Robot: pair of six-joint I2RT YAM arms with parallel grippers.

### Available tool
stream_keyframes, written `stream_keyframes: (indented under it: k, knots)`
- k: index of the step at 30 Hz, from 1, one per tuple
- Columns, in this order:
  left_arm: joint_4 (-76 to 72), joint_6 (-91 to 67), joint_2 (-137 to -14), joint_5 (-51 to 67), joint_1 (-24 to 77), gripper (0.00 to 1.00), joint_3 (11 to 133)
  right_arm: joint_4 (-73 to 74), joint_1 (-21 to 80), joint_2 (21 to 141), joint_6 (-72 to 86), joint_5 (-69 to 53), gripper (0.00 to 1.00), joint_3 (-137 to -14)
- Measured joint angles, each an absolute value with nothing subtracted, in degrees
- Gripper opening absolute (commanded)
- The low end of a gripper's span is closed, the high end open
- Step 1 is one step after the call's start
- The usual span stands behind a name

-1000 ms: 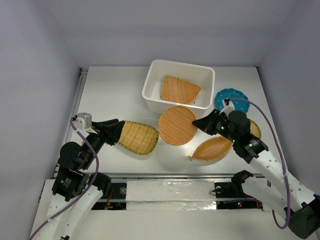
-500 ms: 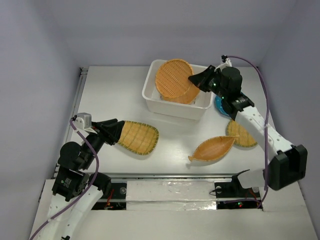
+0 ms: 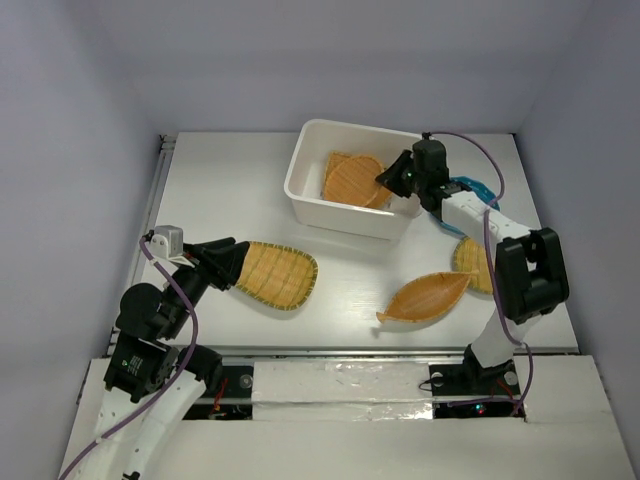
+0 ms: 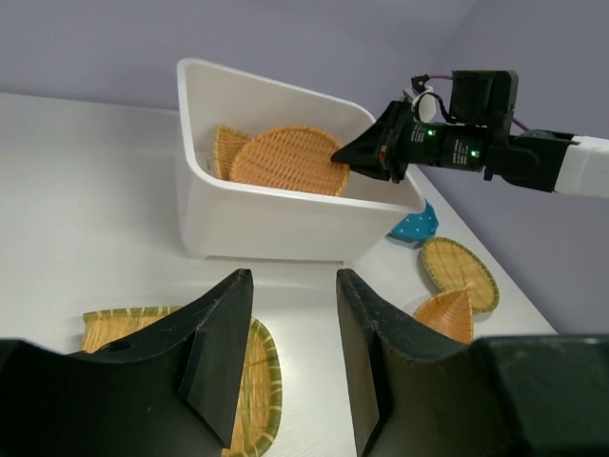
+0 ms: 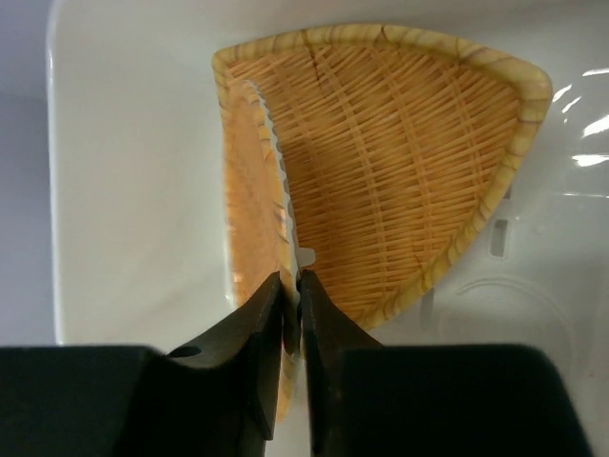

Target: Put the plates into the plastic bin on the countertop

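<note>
The white plastic bin (image 3: 300,180) stands at the back of the white countertop (image 3: 220,190). Inside it lies a fan-shaped wicker plate (image 5: 409,162). My right gripper (image 3: 385,180) is shut on the rim of a round wicker plate (image 3: 355,180), holding it tilted over the fan plate inside the bin; it also shows edge-on in the right wrist view (image 5: 252,200). My left gripper (image 3: 235,262) is open over the left end of the rounded-square wicker plate (image 3: 280,275). A leaf-shaped plate (image 3: 425,297), a second round plate (image 3: 470,262) and the teal dotted plate (image 3: 472,186), partly hidden by the right arm, lie on the right.
A metal rail (image 3: 157,195) runs along the countertop's left edge. Grey walls enclose the back and sides. The bin (image 4: 276,224) also shows in the left wrist view, with the right gripper (image 4: 347,154) over its far rim.
My right gripper lifted the round wicker plate from the middle of the countertop, carried it back over the bin and lowered it onto the fan plate. The left arm has not moved.
</note>
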State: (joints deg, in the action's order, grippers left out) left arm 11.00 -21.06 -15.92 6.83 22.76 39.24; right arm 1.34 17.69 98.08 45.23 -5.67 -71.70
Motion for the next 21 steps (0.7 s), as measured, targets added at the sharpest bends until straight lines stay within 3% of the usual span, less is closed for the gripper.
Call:
stream_keyframes:
  k: [1, 4, 8, 9, 10, 12, 13, 16, 21]
  knots:
    - [11.0, -21.1, -15.9, 6.8, 22.8, 0.38, 39.2, 1.6, 17.7, 98.5, 45.2, -5.6, 0.36, -71.9]
    - [11.0, -21.1, -15.9, 6.8, 22.8, 0.38, 39.2, 2.8, 17.7, 98.9, 45.1, -5.1, 0.6, -73.6]
    - [11.0, -21.1, -15.9, 6.8, 22.8, 0.38, 39.2, 3.4, 17.7, 97.5, 44.0, -3.1, 0.67, -75.1]
    - [11.0, -21.1, -15.9, 6.9, 22.8, 0.38, 39.2, 3.9, 17.7, 96.4, 43.4, -2.3, 0.65, -75.1]
    - [11.0, -21.1, -15.9, 6.9, 22.8, 0.38, 39.2, 4.2, 17.7, 95.2, 43.0, -1.7, 0.5, -74.9]
    - [11.0, -21.1, -15.9, 6.9, 22.8, 0.38, 39.2, 4.4, 17.8, 90.9, 41.3, -0.7, 0.31, -74.0]
    - [11.0, -21.1, -15.9, 6.9, 22.8, 0.38, 39.2, 4.3, 18.2, 87.2, 40.4, 0.0, 0.09, -72.9]
    - [11.0, -21.1, -16.0, 6.9, 22.6, 0.38, 39.2, 4.2, 20.4, 80.6, 38.0, 1.6, 0.0, -71.3]
    - [11.0, -21.1, -16.0, 6.9, 22.4, 0.38, 39.2, 1.9, 32.3, 72.7, 35.7, 2.0, 0.0, -64.5]
